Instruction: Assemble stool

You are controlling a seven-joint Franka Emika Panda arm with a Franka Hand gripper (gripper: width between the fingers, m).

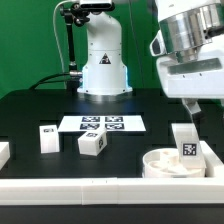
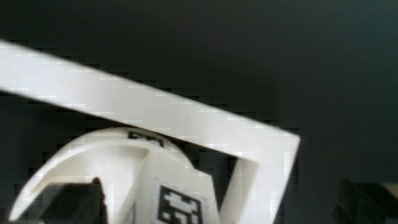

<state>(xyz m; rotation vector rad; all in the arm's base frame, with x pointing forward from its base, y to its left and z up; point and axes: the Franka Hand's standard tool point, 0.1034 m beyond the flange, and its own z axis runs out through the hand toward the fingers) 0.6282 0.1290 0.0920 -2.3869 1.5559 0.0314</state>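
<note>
The round white seat (image 1: 172, 165) lies at the exterior view's right, against the corner of the border rails. One white leg (image 1: 186, 143) with a tag stands upright on it. Two more legs (image 1: 47, 138) (image 1: 92, 143) rest on the black table left of the seat. My gripper (image 1: 194, 108) hangs just above the standing leg, open and empty. In the wrist view the seat (image 2: 103, 160) and the tagged leg (image 2: 178, 200) lie between my spread dark fingers (image 2: 50, 200), with the leg nearer the left finger.
The marker board (image 1: 103, 124) lies flat in the middle of the table in front of the robot base (image 1: 103, 70). White border rails (image 1: 90, 190) run along the front and right edges, and their corner shows in the wrist view (image 2: 196, 105). A white piece (image 1: 3, 152) sits at the left edge.
</note>
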